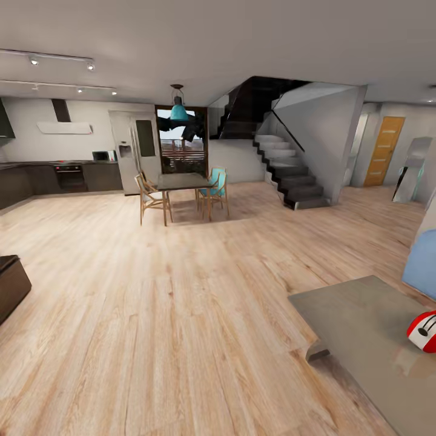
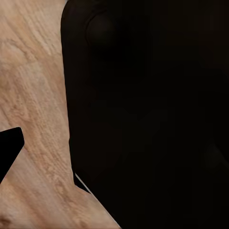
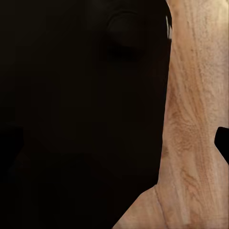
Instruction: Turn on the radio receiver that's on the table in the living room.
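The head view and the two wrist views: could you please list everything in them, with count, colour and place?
radio receiver: one, red with white stripes, on the table at the head view's right edge, partly cut off.
table: one, grey-taupe, low, lower right.
sofa: one, blue, partly seen at the right edge behind the table.
dining table: one, dark, mid-room.
chairs: at least three, wooden, some with teal seats, around the dining table.
pendant lamp: one, teal, above the dining table.
staircase: one, grey and dark, centre right.
fridge: one, pale, back wall.
door: one, orange wood, far right.
floor: light wood planks.
robot body: dark bulk in both wrist views.
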`<state>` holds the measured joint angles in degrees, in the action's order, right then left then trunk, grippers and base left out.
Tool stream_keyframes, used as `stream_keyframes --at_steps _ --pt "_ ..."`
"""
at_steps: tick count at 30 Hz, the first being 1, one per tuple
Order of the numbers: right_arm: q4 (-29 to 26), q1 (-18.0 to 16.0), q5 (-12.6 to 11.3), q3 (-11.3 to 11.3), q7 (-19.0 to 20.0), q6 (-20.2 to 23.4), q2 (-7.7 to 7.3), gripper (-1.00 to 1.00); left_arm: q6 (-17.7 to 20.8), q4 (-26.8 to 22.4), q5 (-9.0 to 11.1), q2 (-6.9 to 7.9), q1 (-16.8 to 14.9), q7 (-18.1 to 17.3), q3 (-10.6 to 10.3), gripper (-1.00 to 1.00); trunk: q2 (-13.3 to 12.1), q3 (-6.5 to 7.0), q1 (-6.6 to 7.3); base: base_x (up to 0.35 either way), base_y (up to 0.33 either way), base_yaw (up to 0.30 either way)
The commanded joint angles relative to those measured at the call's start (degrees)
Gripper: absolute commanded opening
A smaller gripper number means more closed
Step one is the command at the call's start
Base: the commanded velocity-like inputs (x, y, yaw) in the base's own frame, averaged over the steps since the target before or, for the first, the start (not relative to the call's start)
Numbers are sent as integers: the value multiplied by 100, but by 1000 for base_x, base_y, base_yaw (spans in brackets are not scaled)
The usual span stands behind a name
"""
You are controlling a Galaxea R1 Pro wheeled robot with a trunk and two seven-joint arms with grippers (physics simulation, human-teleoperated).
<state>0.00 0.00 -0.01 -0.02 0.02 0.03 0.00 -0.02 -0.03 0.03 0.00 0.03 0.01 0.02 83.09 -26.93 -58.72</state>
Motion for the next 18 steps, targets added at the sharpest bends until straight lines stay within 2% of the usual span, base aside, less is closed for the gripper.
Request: stream_keyframes --at_steps 1,14,18 --pt "0 -27 -8 -16 15 24 -15 100 -24 -30 30 31 16 8 31 100 -1 0 -1 0 0 0" --pt "0 -44 -16 -17 -15 -99 -21 100 -24 -279 23 43 24 8 41 100 -1 0 -1 0 0 -2" --pt "0 -44 -34 -28 -36 -101 -6 100 -24 -284 23 44 24 8 41 100 -1 0 -1 0 0 -124"
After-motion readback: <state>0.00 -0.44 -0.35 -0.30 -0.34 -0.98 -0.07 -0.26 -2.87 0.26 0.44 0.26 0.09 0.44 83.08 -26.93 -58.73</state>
